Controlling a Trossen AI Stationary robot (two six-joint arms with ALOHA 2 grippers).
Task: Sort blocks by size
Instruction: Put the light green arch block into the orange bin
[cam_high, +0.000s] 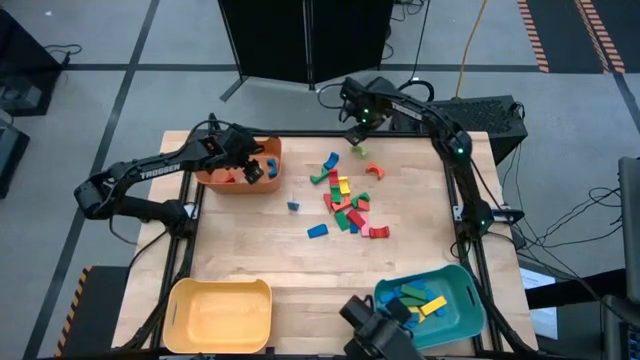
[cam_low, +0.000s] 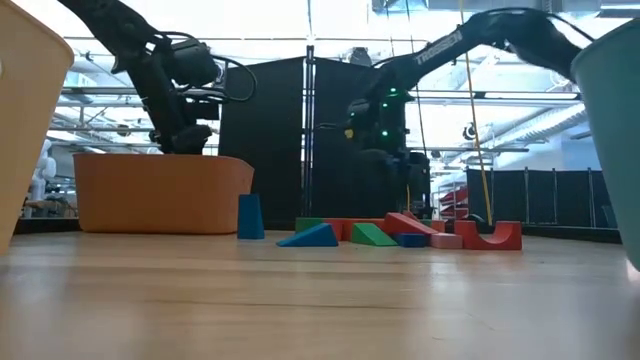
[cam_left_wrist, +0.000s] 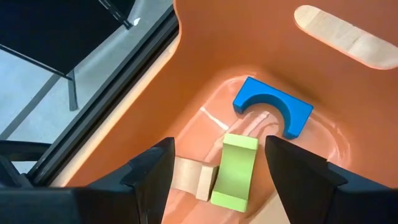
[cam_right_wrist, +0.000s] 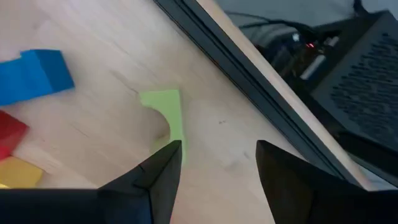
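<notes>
My left gripper hangs open inside the orange bin at the table's far left. A light green block lies flat on the bin's floor below the gap between the fingers. A blue arch and a plain wooden block lie beside it. My right gripper stands open and points down near the far edge, just above a light green arch that lies flat on the table beside one fingertip. Several coloured blocks lie piled at the table's middle.
A yellow bin stands at the near left. A teal bin with blue and yellow blocks stands at the near right. A blue block stands alone left of the pile. The table's far rail runs close behind the right gripper.
</notes>
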